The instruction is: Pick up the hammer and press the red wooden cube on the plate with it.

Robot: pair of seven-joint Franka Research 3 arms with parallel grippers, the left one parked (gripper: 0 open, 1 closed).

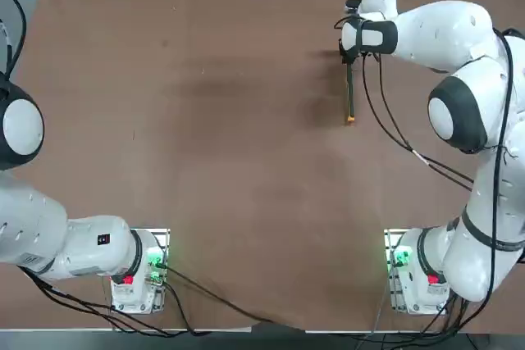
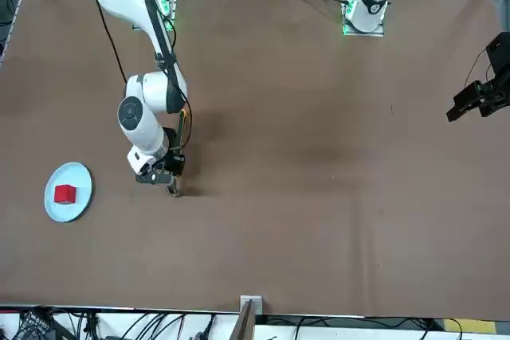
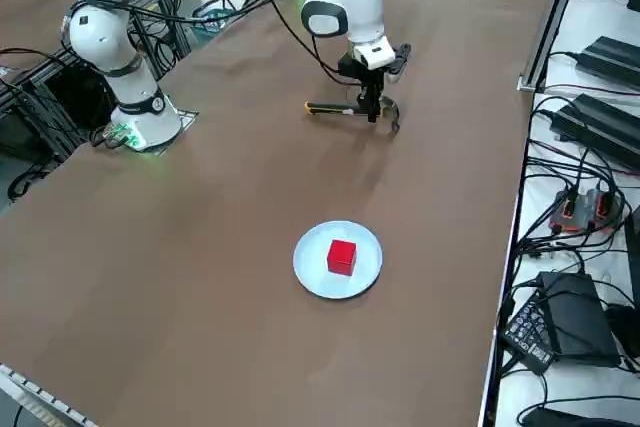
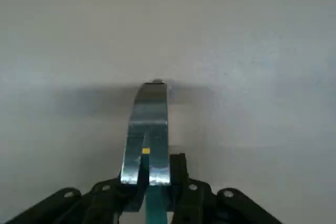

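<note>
The right tool point(image 3: 370, 105) is closed around the hammer point(image 3: 345, 109), gripping it near the head, above the brown counter point(image 3: 230, 217). The hammer's dark greenish handle ends in a small orange tip point(image 1: 350, 119), which points back toward the robot's side of the counter. Seen from the wrist, the head is metallic, with a claw split into two prongs around a narrow slot; beyond it the surface below carries a soft shadow. The red cube point(image 3: 341, 257) sits on the round, pale blue plate point(image 3: 312, 247), near its middle, with the plate lying flat on the counter. From the robot's right side, cube and plate are well apart from the hammer, which touches neither of them. The white right arm point(image 2: 139, 93) reaches out over the counter, black cables point(image 1: 497, 161) running along it and looping beside the tool.
</note>
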